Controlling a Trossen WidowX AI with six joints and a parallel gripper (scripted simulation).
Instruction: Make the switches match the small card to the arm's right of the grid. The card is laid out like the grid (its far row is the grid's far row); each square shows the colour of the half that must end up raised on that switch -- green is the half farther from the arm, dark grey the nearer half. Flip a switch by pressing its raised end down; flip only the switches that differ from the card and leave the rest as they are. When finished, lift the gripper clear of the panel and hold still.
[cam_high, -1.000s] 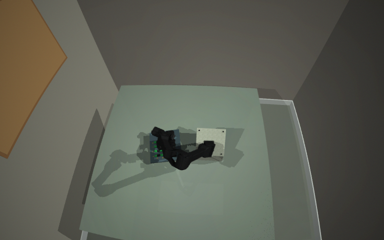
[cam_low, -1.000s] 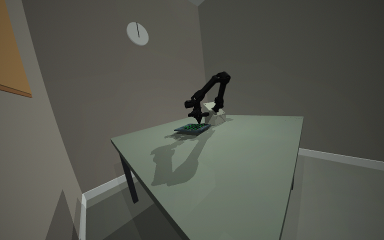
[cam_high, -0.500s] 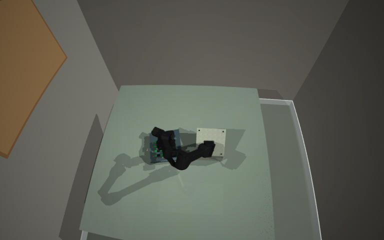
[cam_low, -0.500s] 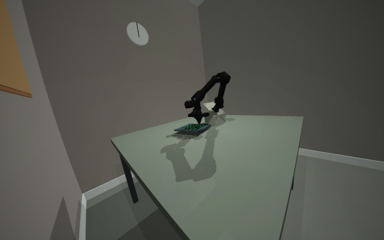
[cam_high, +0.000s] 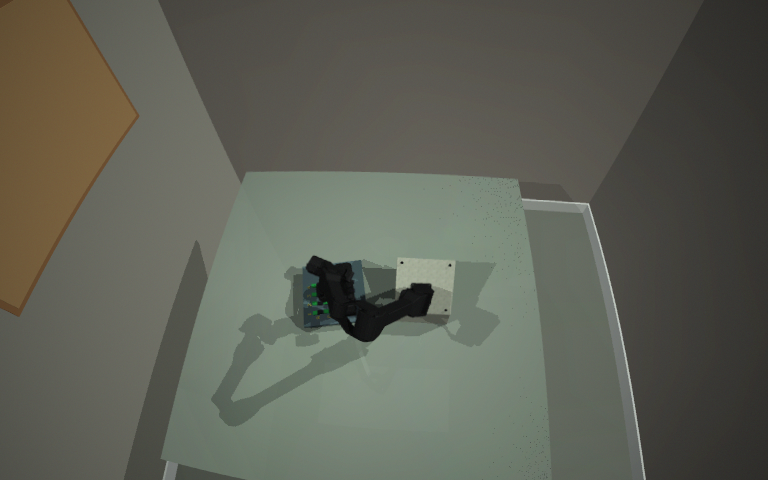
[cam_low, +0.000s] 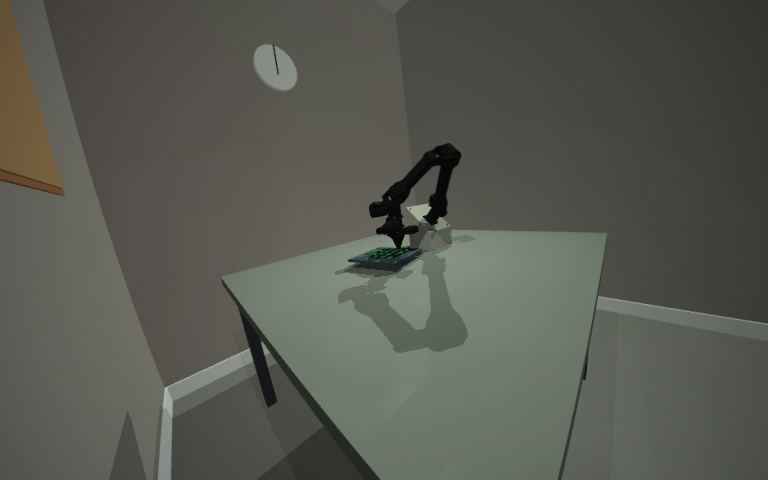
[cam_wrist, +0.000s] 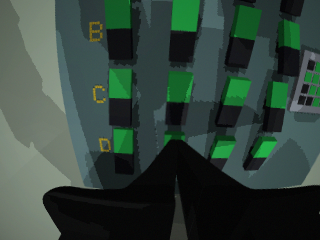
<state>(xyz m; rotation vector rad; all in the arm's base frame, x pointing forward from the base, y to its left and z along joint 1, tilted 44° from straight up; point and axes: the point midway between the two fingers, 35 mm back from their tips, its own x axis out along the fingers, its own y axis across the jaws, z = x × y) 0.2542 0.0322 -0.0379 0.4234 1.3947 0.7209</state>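
The blue-grey switch panel (cam_high: 356, 268) (cam_low: 367, 262) (cam_wrist: 70, 107) lies under the arm. My gripper (cam_low: 398, 247) (cam_wrist: 175, 145) is shut and empty, its tips down at the second switch of row D (cam_wrist: 174, 135), covering its nearer half. Whether the tips touch it cannot be told. The first row D switch (cam_wrist: 123, 150) stands left of the tips; the third (cam_wrist: 222, 147) and fourth (cam_wrist: 260, 152) stand right. Rows C and B show farther out; row A is mostly out of the wrist view. The small card (cam_wrist: 296, 104) is cut off at the right edge of the wrist view.
The arm's pale base block (cam_high: 410, 274) (cam_low: 433, 240) stands behind the panel, on the green table (cam_high: 396, 215) (cam_low: 509, 283). The arm and its shadow cover part of the panel. Neighbouring switches stand close around the fingertips.
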